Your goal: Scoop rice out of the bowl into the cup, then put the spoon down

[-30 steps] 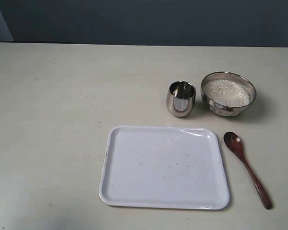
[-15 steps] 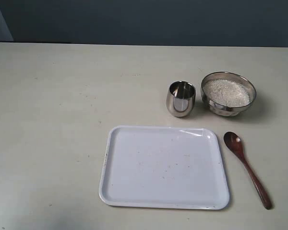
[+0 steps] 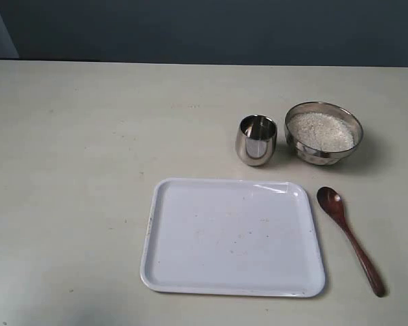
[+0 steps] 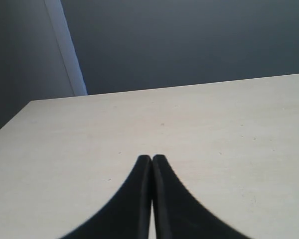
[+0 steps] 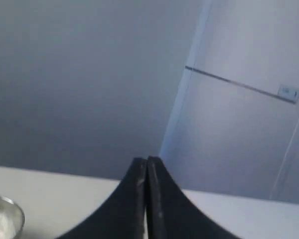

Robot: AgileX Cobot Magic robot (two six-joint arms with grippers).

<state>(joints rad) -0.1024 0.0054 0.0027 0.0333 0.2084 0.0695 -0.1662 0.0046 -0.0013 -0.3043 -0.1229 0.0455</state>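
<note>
The steel bowl point(image 3: 324, 132) at the back right holds a heap of white rice point(image 3: 320, 131). Just to its left stands the small steel cup point(image 3: 256, 140), upright. The dark wooden spoon point(image 3: 349, 238) lies on the table to the right of the white tray point(image 3: 232, 237), head toward the bowl. Neither gripper shows in the exterior view. My left gripper point(image 4: 151, 158) is shut, holding nothing, above bare table. My right gripper point(image 5: 146, 160) is shut too, empty, with the bowl's rim point(image 5: 5, 215) at the edge of its view.
The tray lies in the middle of the pale table point(image 3: 75, 170). A dark wall runs behind the table's far edge. In the right wrist view a pale panel point(image 5: 249, 99) stands beyond the table.
</note>
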